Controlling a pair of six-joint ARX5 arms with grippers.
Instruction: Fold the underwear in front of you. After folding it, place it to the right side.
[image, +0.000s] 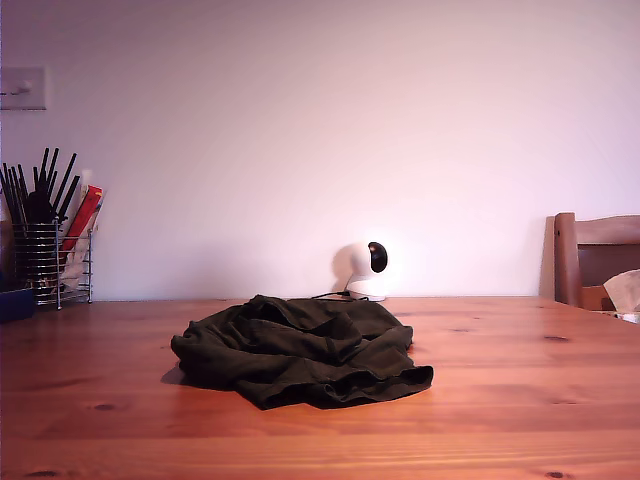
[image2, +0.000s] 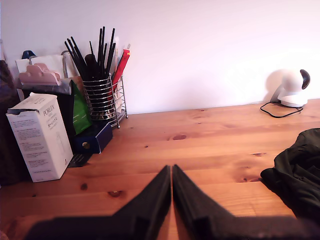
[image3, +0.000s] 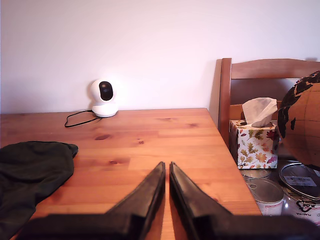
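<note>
the table (image: 520, 400) carries everything, and on it the underwear (image: 300, 350) lies as a crumpled, unfolded heap just in front of the small white camera (image: 366, 270), so by my reading nothing of the task is done yet: the cloth has to be spread, folded and then carried off to one side, all of it still to come. my first gripper (image2: 171, 172) hangs over bare wood well away from the underwear (image2: 295, 170), its jaws pressed together with only a hairline between them and nothing held; my second gripper (image3: 167, 170) is likewise closed to a thin slit, empty, with the underwear (image3: 30, 175) off to the far side from the chair (image3: 270, 70). neither gripper shows in the exterior view. as for writing, the white carton (image2: 41, 135) beside the wire utensil holder (image2: 102, 97) bears a word that looks like "pomlek", though i cannot be sure, and its smaller print is too fine to read. the leaf-patterned tissue box (image3: 254, 142) in front of the chair shows no legible text; the tins below it carry labels too blurred to make out.
</note>
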